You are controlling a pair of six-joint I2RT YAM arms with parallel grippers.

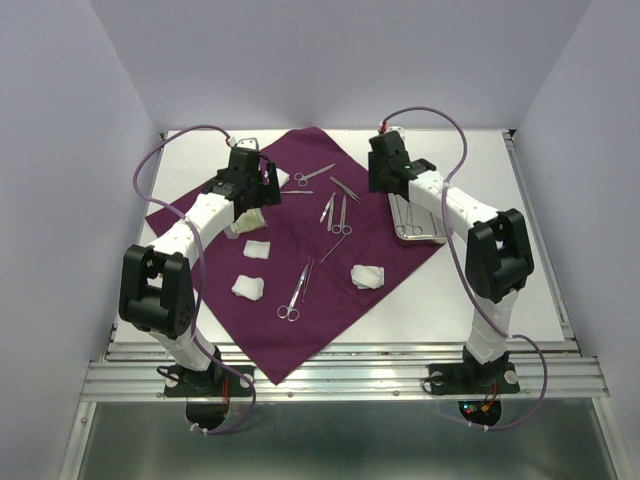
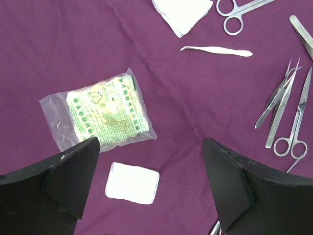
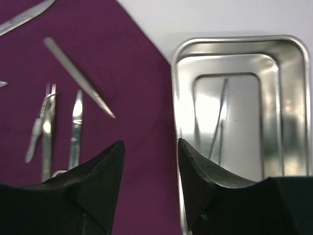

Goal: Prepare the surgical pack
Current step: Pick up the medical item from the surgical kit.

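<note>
Your left jaws stood wide over the deep-purple cloth wrap [image 2: 186,107]. Your right jaws, partly apart and empty, hovered at the left rim of the small rectangular steel tray [image 3: 234,40]. Its long axis ran away from you, with white worktop [image 3: 220,17] beyond its far rim.

We note a white table [image 1: 420,310] enclosed by pale walls [image 1: 60,150], an aluminium rail frame [image 1: 340,375] along its near edge, and a clear green-printed packet [image 2: 105,115].

Lighting bright, even and diffuse from overhead. Shadows soft and faint on the purple cloth [image 1: 330,300]. Strong glare patches inside the steel tray [image 3: 230,40]; smaller highlights on the instruments [image 3: 77,73]. Right wrist view slightly soft throughout; left wrist and top views sharp. Walls [image 1: 330,60] carry a pale violet cast.
</note>
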